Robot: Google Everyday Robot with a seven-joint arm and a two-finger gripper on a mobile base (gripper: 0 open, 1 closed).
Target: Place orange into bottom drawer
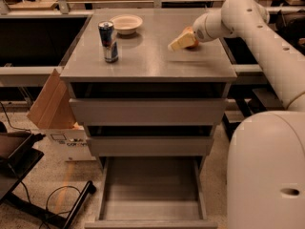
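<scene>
On the cabinet top [143, 63], tool [177, 44] partly hides the orange [191, 34]

One table [147, 63] is standing mid-frame, carrying three grey drawers [147, 111]: two are sitting closed in the centre, and one bottom drawer [150, 194] is lying pulled out at the lower centre. On top, one drink can [108, 41] and one cream bowl [126, 24] are sitting at upper left. One orange [192, 36] is showing at upper right, with one end effector [178, 43] hanging right against it. One cardboard box [50, 104] is leaning at the left.
</scene>
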